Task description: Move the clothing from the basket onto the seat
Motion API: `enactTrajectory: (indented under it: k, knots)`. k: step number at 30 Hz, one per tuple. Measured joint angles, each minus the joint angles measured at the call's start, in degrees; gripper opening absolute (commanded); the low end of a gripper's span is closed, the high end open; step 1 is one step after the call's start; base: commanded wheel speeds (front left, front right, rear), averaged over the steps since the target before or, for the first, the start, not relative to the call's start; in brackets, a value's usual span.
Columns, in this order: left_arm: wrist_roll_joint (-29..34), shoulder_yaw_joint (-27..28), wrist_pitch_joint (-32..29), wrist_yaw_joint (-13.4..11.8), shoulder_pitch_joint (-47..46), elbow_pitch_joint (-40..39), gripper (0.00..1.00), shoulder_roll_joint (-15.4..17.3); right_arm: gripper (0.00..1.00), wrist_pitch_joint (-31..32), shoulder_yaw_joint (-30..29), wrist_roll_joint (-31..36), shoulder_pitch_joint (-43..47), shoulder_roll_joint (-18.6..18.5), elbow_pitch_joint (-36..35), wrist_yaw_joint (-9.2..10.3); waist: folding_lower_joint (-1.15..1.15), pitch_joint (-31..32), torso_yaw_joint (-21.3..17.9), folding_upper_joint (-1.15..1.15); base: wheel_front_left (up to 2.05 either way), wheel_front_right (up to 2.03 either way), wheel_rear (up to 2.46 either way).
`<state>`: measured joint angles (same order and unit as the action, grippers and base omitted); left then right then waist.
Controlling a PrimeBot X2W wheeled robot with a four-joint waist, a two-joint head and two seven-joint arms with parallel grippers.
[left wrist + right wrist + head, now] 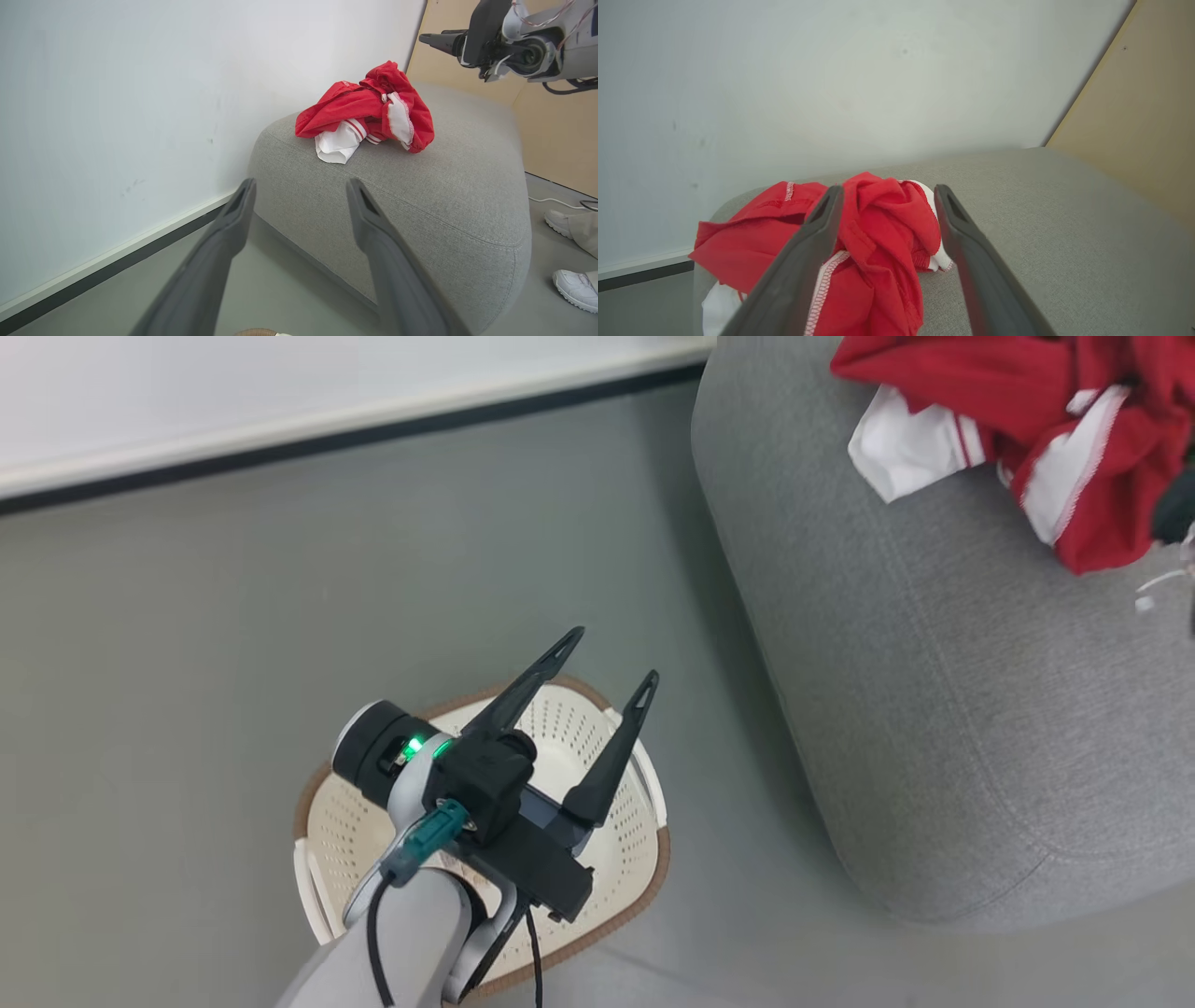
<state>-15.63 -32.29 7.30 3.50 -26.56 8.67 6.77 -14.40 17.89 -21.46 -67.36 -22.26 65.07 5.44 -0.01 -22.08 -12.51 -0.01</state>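
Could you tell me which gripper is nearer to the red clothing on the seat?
The right. The right gripper hangs open above the clothing on the seat, not touching it; the left gripper is open over the basket on the floor, beside the seat.

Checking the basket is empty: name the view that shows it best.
Head view: the basket lies open from above, though the left gripper covers part. The left wrist view catches a sliver of its rim.
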Motion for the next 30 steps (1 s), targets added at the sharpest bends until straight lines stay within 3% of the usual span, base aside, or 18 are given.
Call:
enactTrajectory:
  k: [15,22,30]
  knots:
    - [-3.9,5.6,3.7,-3.2,4.4,4.2,1.00,-0.4,1.00,-0.1,2.2,0.3,9.1,6.1,-7.1,-3.55,0.00,10.0,3.7,0.00,0.00,0.00,0.00]
    - [-5.6,9.3,4.9,-5.4,8.9,4.7,1.00,1.5,1.00,-0.1,2.4,0.2,14.5,8.0,-10.0,-5.55,-0.01,14.0,7.1,0.00,0.00,0.00,0.00]
    - [-6.8,14.0,5.5,-7.6,15.2,4.3,1.00,4.2,1.00,-0.1,2.7,-0.2,22.7,11.5,-14.4,-5.98,0.00,18.7,10.3,0.00,0.00,0.00,0.00]
